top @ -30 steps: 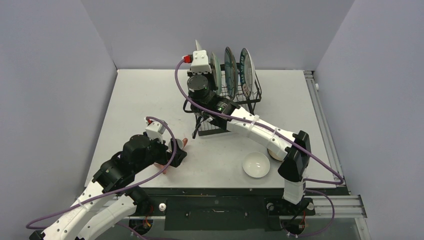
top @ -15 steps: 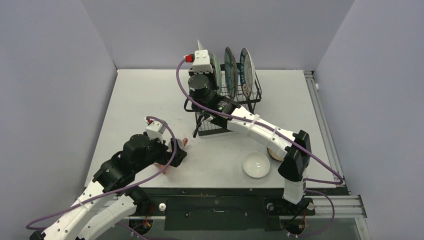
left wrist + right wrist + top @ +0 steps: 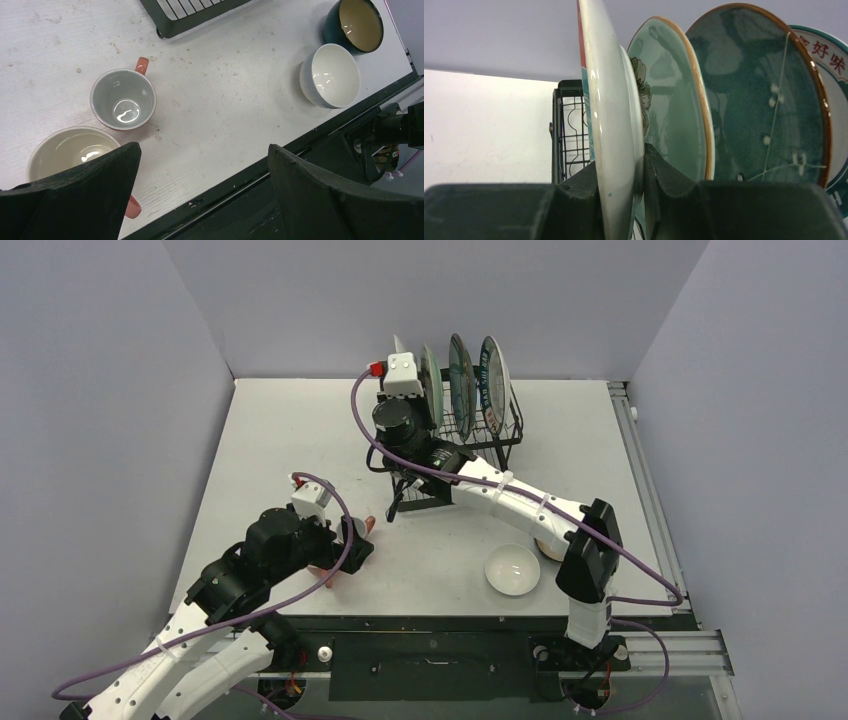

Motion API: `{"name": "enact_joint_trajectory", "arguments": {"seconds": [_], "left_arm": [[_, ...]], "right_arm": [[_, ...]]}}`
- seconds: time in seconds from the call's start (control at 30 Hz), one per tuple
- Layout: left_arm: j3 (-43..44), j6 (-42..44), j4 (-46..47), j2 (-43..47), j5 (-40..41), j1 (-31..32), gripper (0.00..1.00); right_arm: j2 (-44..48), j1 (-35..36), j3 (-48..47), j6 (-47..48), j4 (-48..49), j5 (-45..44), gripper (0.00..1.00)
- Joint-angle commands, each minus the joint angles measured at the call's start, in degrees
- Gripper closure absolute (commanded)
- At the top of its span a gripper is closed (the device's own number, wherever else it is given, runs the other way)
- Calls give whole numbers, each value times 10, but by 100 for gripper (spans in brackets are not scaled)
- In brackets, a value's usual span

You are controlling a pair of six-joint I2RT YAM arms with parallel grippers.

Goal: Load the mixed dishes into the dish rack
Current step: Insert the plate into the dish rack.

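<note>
My right gripper (image 3: 621, 170) is shut on the rim of an upright plate (image 3: 614, 115), white-backed with a red edge, at the left end of the black wire dish rack (image 3: 480, 435). In the top view that gripper (image 3: 400, 360) is at the rack's far left. A pale green plate (image 3: 674, 100), a dark teal plate (image 3: 764, 100) and a lettered white plate (image 3: 824, 55) stand in the slots behind. My left gripper (image 3: 202, 150) is open and empty above two pink mugs (image 3: 123, 98) (image 3: 70, 150). A white bowl (image 3: 332, 75) and a dark bowl (image 3: 355, 22) sit to the right.
The rack's lower tray (image 3: 195, 10) lies just beyond the mugs. The white bowl (image 3: 512, 568) sits near the table's front edge (image 3: 450, 618), and the dark bowl (image 3: 545, 548) is partly hidden under my right arm. Grey walls enclose the table.
My right gripper has sunk a little with the plate at the rack's left end. The left arm has not moved.
</note>
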State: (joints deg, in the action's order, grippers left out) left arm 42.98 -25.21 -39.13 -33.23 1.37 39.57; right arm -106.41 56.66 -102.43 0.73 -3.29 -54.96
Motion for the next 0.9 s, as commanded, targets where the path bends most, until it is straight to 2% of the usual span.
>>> {"name": "enact_joint_trajectory", "arguments": {"seconds": [0.0,0.87], "left_arm": [[2,7,35,1,-6,-4,4],[2,7,35,3,-8,-5,4]], "right_arm": [[49,-1,-6,-28,77,-12,100],[74,5,25,-105,14,-23,100]]}}
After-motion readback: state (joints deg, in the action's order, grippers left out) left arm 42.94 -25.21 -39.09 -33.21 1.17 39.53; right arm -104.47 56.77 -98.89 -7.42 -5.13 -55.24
